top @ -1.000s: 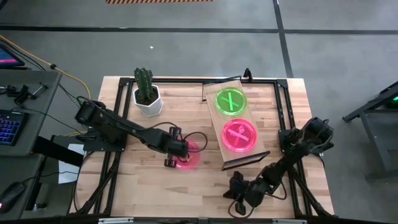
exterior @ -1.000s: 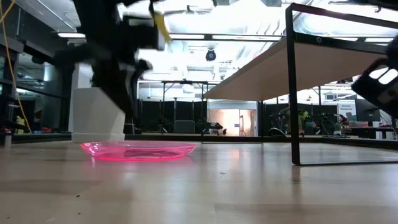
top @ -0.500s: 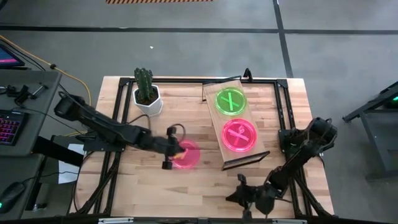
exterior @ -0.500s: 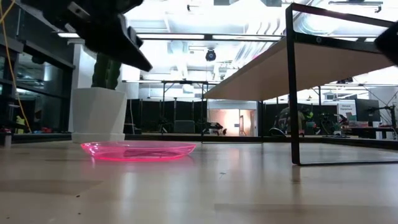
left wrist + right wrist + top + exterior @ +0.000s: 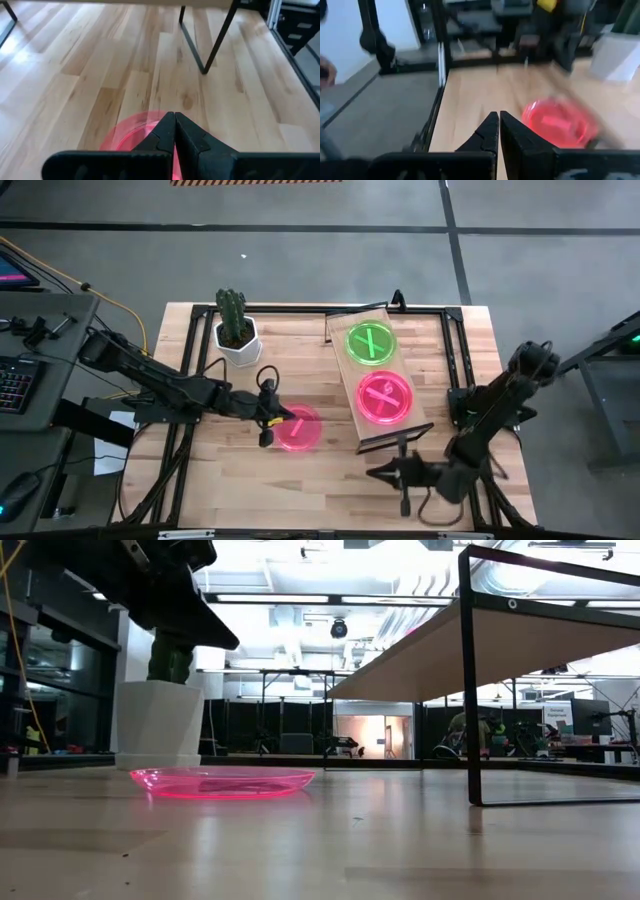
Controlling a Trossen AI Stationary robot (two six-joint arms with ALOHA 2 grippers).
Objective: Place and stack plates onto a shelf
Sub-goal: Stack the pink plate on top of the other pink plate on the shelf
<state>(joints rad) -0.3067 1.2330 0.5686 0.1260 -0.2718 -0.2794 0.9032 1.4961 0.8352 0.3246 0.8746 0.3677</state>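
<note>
- My left gripper (image 5: 270,417) hovers at the near edge of a loose pink plate (image 5: 298,428) on the table, jaws together and empty.
- My right gripper (image 5: 385,472) rises near the front edge, jaws together.
- The shelf (image 5: 345,338) carries a green plate (image 5: 370,343) and another pink plate (image 5: 385,399), side by side.

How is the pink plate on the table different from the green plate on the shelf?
The pink plate on the table lies on the bare tabletop, with the left gripper at its edge; the green plate sits up on the shelf. The first is neon pink, the second neon green with a visible cross. Both are round, translucent and similar in size.
</note>
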